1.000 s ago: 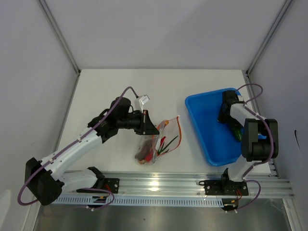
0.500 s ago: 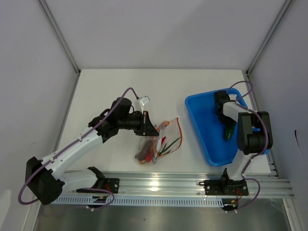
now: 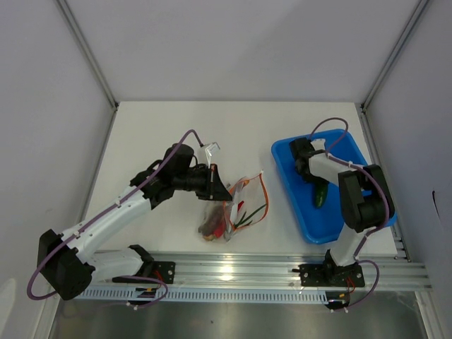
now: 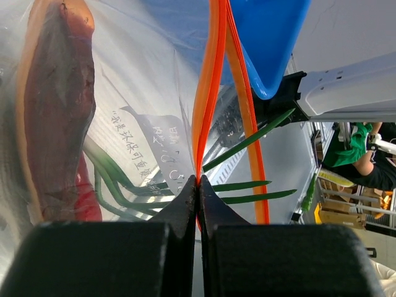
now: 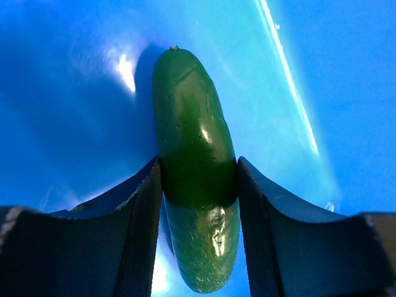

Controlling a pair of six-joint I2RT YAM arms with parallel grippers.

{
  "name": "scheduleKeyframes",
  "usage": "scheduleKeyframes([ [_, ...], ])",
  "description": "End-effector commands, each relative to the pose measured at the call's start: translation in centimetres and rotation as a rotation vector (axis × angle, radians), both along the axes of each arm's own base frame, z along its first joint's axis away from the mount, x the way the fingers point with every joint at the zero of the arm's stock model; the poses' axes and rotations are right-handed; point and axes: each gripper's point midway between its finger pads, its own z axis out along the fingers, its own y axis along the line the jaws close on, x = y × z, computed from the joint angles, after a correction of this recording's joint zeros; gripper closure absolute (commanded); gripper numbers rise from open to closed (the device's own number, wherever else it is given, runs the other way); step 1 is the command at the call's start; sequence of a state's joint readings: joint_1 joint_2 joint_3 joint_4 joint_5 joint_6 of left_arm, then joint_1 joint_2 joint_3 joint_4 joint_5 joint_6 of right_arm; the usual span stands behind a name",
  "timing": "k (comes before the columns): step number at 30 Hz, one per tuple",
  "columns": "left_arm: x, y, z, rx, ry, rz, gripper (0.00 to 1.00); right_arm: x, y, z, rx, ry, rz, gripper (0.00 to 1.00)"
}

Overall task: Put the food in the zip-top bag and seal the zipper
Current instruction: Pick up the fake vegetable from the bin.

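Note:
My left gripper [image 3: 216, 185] is shut on one side of the orange-red zipper [image 4: 206, 93], pinching the strip at the fingertips and holding the clear zip-top bag [image 3: 227, 212] up by its mouth. The mouth gapes toward the right. Inside the bag lie the sausage in its bun [image 4: 59, 111], the red chili [image 4: 90, 201] and thin green onion stalks [image 4: 253, 184] that poke out of the mouth. Over the blue tray [image 3: 293, 185], my right gripper [image 3: 318, 186] is shut on the dark green cucumber [image 5: 192, 130], its fingers [image 5: 133, 229] pressing both sides of the middle.
The blue tray [image 5: 62, 93] sits at the right of the white table [image 3: 162, 134], angled, with its near corner toward the aluminium rail [image 3: 233, 272] at the front. Grey walls enclose the table on three sides.
The right gripper closed on the cucumber and carried it left across the tray, toward the bag. The left arm and the bag stayed put.

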State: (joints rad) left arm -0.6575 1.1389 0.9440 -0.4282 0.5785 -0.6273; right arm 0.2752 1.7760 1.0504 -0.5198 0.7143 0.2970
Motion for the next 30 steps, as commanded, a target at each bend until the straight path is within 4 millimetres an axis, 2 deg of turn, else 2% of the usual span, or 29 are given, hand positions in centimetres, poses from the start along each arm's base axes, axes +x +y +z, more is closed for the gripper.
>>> scheduleKeyframes([
  [1, 0.6, 0.1, 0.4, 0.001, -0.02, 0.015, 1.0, -0.2, 0.3, 2.7, 0.032, -0.093, -0.041, 0.99],
  [3, 0.7, 0.1, 0.5, -0.003, -0.022, 0.02, 0.99, -0.3, 0.6, 4.2, 0.054, -0.123, -0.03, 1.0],
  [12, 1.0, 0.0, 0.8, -0.009, -0.03, 0.034, 0.99, -1.6, 1.8, 8.2, 0.174, -0.179, 0.009, 1.0],
  [14, 1.1, 0.0, 1.0, -0.009, -0.039, 0.035, 0.99, -1.6, 2.8, 10.2, 0.243, -0.225, 0.027, 1.0],
  [19, 1.2, -0.1, 1.9, -0.02, -0.058, 0.031, 0.99, -2.0, 6.8, 15.4, 0.516, -0.375, 0.095, 1.0],
  [20, 1.3, -0.1, 1.8, -0.019, -0.057, 0.031, 0.99, -2.4, 8.3, 17.4, 0.612, -0.427, 0.138, 1.0],
  [22, 1.2, -0.1, 1.7, -0.019, -0.053, 0.027, 0.99, -2.7, 10.0, 19.4, 0.722, -0.481, 0.171, 1.0],
  [23, 1.3, -0.3, 2.3, -0.029, -0.064, 0.026, 0.99, -3.1, 11.5, 21.0, 0.822, -0.514, 0.198, 1.0],
  [26, 1.4, -0.6, 2.8, -0.043, -0.07, 0.02, 0.99, -3.7, 14.3, 23.2, 0.971, -0.529, 0.235, 1.0],
  [30, 1.8, -1.0, 4.0, -0.067, -0.081, 0.017, 0.99, -4.7, 18.1, 25.2, 1.093, -0.509, 0.298, 1.0],
])
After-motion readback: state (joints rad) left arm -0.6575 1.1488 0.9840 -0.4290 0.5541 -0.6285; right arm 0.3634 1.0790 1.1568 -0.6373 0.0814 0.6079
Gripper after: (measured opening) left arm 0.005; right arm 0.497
